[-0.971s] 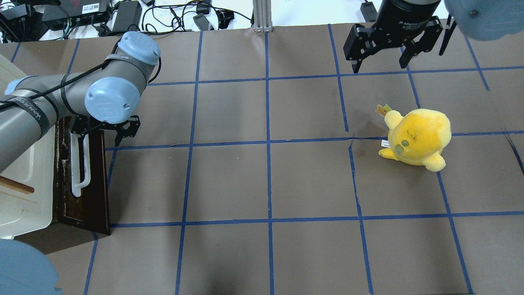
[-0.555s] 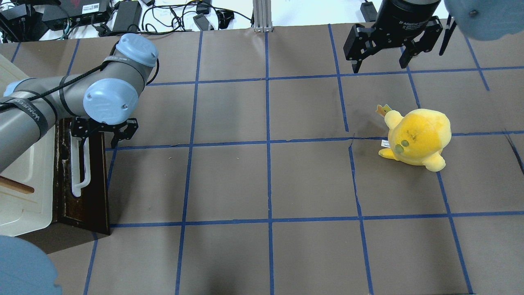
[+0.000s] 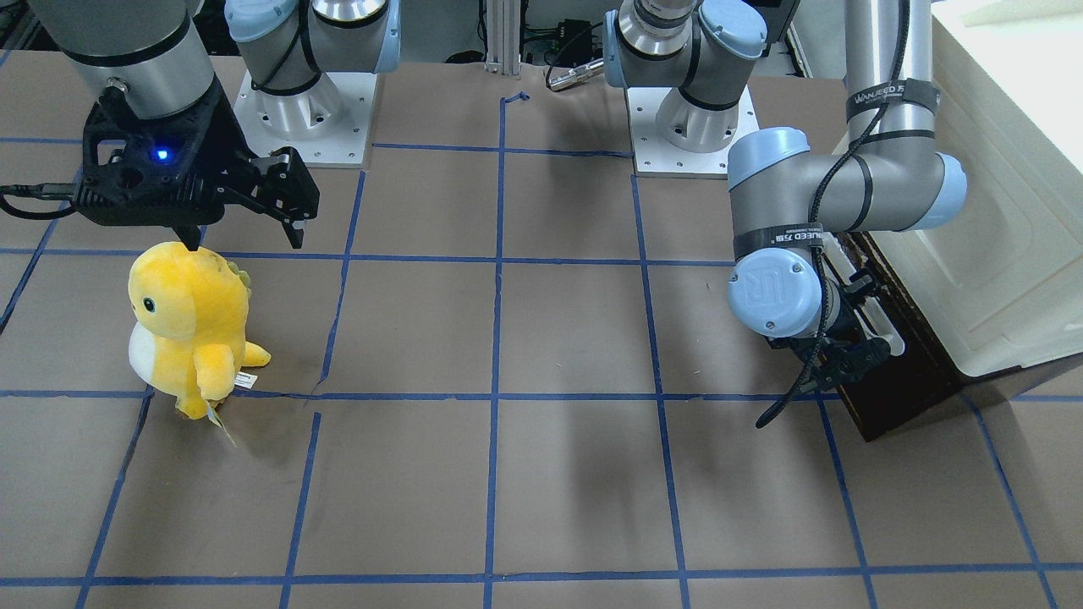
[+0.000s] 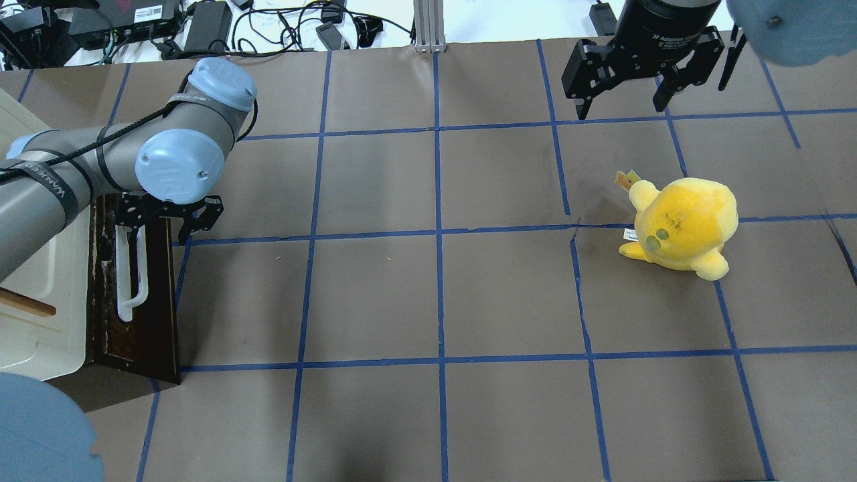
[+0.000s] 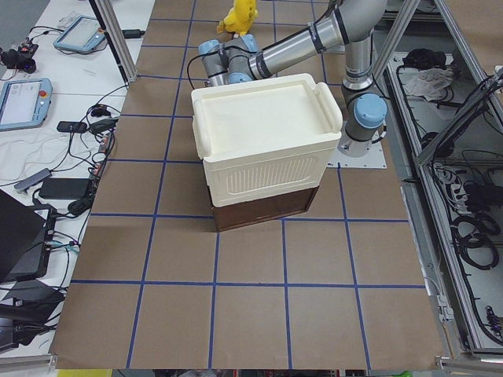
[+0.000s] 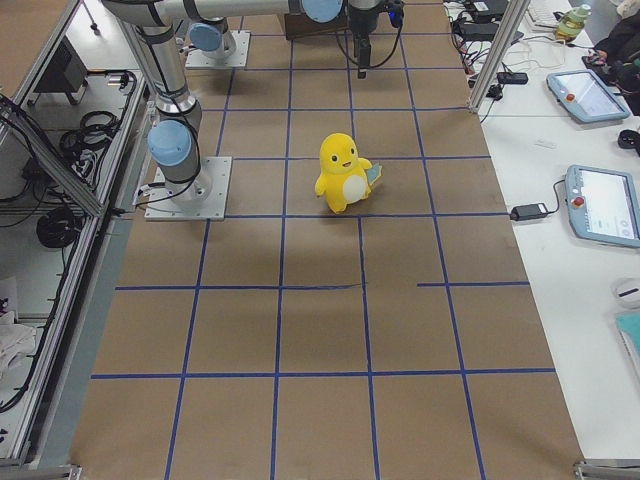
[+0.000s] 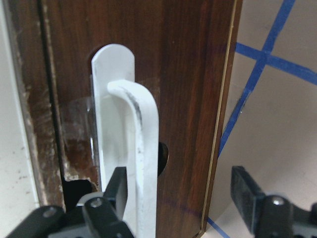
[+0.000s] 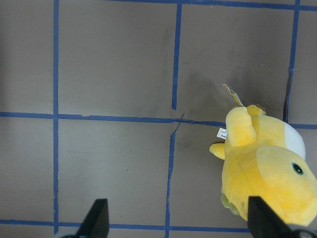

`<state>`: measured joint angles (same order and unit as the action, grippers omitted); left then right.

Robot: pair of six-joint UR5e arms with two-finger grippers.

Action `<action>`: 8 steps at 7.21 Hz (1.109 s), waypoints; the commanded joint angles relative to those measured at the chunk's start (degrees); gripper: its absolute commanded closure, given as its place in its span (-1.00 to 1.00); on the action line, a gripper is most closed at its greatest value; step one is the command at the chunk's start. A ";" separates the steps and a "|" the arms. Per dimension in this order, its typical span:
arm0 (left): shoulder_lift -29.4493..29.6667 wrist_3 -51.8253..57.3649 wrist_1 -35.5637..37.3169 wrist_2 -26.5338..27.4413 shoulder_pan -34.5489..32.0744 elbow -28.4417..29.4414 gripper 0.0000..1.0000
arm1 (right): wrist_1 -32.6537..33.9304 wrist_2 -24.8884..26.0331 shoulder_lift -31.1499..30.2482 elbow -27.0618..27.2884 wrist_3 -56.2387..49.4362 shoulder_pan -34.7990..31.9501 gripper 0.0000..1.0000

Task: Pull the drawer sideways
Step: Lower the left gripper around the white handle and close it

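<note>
The drawer point(image 4: 155, 308) sits at the tabletop's point(image 4: 375, 294) left edge, at the base of a cream cabinet point(image 4: 40, 321). Its dark brown front faces the tabletop centre and lies close against the cabinet body. A white bar handle point(image 4: 130, 281) runs along the front, parallel to the left edge.

The left tool point(image 4: 152, 231) is at the end of the handle toward the far edge. Its jaws are spread, one on each side of the bar. In the left wrist view the handle point(image 7: 141, 148) stands between the two fingers, hard by one finger point(image 7: 118, 191) and well apart from the other. That near finger may be touching the bar; the view does not settle this. The tool is not clamped on anything.

The right tool point(image 4: 619, 110) hangs above the tabletop toward the right edge. Its jaws are spread wide and it carries nothing.

A yellow plush toy point(image 4: 683, 224) stands upright on the tabletop toward the right edge, below the right tool and clear of it. In the right wrist view the toy point(image 8: 267, 173) lies beside one finger line, not between the jaws.

Blue tape point(image 4: 438, 234) divides the brown tabletop into a grid of squares.
</note>
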<state>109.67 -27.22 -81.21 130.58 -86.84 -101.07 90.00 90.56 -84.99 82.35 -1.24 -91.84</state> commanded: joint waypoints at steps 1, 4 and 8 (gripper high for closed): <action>0.19 0.06 0.00 0.29 0.10 0.00 -0.35 | 0.00 0.06 0.00 0.00 0.00 0.00 -1.00; -0.07 0.06 -0.52 0.21 1.06 -0.09 -0.35 | 0.00 -0.03 0.00 0.00 0.00 0.00 -1.00; -0.16 0.06 -0.53 0.12 1.15 -0.09 -0.26 | 0.00 -0.03 0.00 0.00 0.00 0.00 -1.00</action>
<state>109.58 -27.22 -81.80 130.72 -85.71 -101.16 90.00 90.59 -84.99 82.35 -1.25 -91.84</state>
